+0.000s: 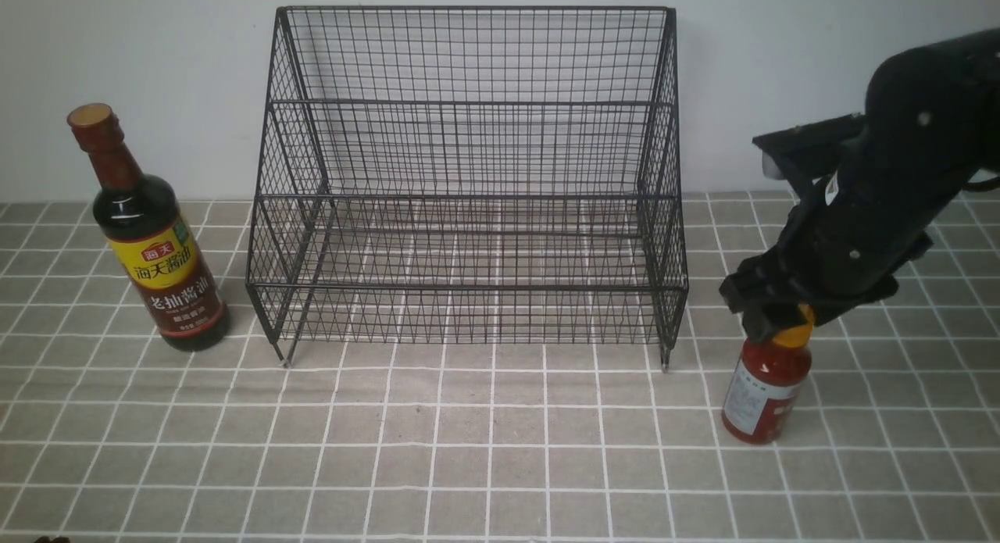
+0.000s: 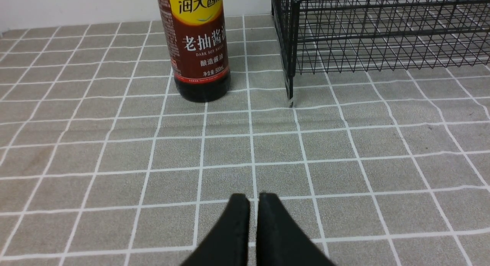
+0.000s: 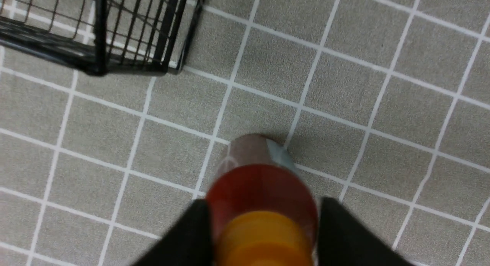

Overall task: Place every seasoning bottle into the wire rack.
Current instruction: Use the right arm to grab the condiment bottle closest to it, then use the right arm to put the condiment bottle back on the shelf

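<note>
The tall dark soy-sauce bottle (image 1: 152,246) stands left of the black wire rack (image 1: 469,191); the left wrist view shows its lower half (image 2: 201,55) and the rack's corner (image 2: 367,32). My left gripper (image 2: 253,199) is shut and empty, well above the cloth, well short of that bottle. The short red sauce bottle (image 1: 764,391) stands upright right of the rack's front foot. My right gripper (image 1: 769,324) is over its orange-yellow cap (image 3: 264,235), open, with a finger (image 3: 191,235) close on each side of the red shoulder (image 3: 262,187).
A grey cloth with a white grid (image 1: 500,449) covers the table. A white wall rises behind the rack. The rack's front right foot (image 3: 174,69) is near the red bottle.
</note>
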`<control>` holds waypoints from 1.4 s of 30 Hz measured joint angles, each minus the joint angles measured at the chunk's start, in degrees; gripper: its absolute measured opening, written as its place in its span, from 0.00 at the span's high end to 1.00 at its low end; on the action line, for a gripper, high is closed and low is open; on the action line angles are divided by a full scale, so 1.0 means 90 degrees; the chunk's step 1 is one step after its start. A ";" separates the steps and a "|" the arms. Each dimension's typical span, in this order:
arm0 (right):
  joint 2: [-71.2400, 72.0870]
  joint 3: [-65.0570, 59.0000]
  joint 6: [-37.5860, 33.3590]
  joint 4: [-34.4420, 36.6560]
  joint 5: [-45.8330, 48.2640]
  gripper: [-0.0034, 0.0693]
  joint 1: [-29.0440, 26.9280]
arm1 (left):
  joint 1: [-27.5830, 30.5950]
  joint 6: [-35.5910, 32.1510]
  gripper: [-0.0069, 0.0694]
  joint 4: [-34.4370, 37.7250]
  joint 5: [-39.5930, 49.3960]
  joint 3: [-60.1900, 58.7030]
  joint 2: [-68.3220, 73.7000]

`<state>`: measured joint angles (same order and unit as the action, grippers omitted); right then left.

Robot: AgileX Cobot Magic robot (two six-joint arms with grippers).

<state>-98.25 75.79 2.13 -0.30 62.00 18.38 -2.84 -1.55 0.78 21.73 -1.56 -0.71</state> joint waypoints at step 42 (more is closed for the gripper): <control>-0.1528 0.4280 -0.0338 0.0095 0.1214 0.55 0.1263 | 0.0000 0.0000 0.89 0.0000 0.0000 0.0000 0.0000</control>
<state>-112.01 114.31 -0.92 0.55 72.92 29.75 -2.84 -1.55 0.78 21.73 -1.56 -0.71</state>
